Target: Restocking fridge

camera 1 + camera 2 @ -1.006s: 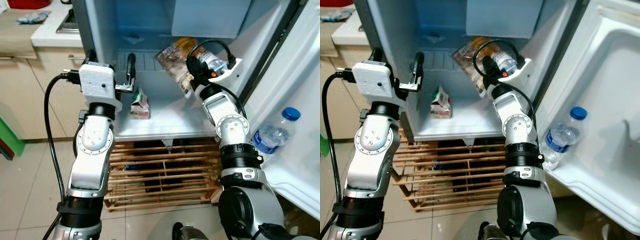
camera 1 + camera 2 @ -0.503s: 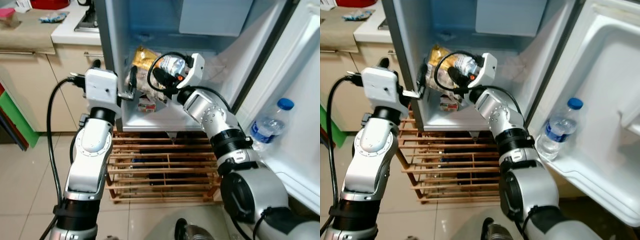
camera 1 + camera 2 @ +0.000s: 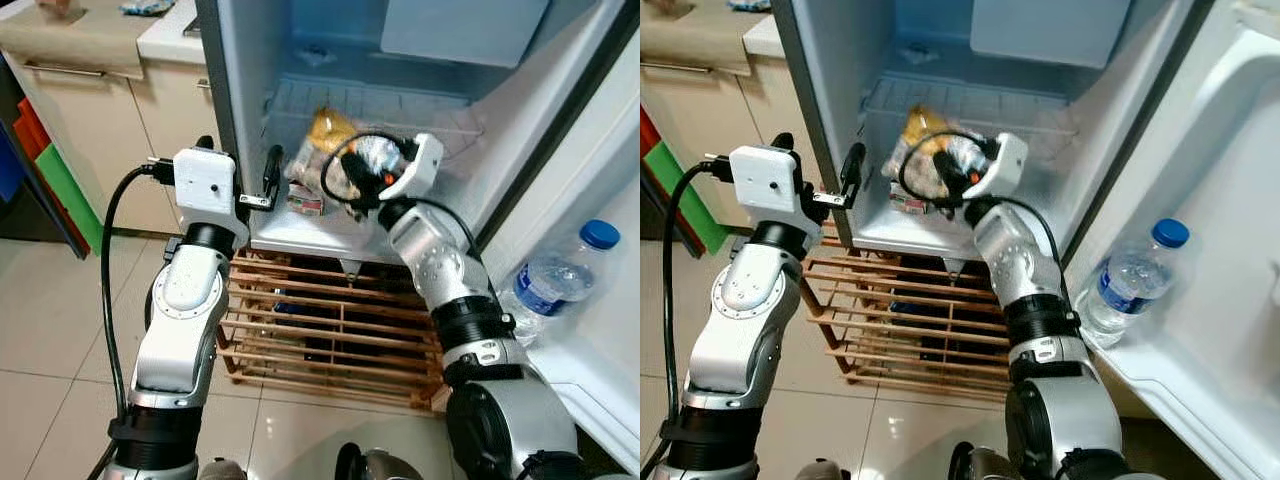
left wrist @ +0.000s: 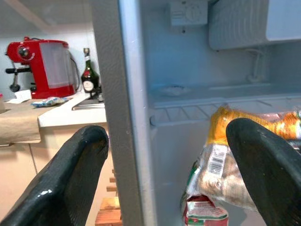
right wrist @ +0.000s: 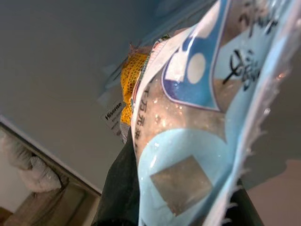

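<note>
Right hand (image 3: 345,178) grips a clear plastic bag of food with orange netting (image 3: 322,150) above the white fridge shelf (image 3: 310,228), not yet released, while left hand (image 3: 268,175) waits open at the fridge's left edge.

The fridge (image 3: 250,90) stands open in the upper middle of the frame, its door (image 3: 610,150) swung to the right. A clear plastic food bag (image 3: 325,150) with a yellow-orange top is in the middle of the frame, tilted, over the white lower shelf (image 3: 300,225). Just under it a small red and white carton (image 3: 303,200) stands on this shelf. A water bottle (image 3: 560,275) with blue cap stands upright in the door tray at the right.
</note>
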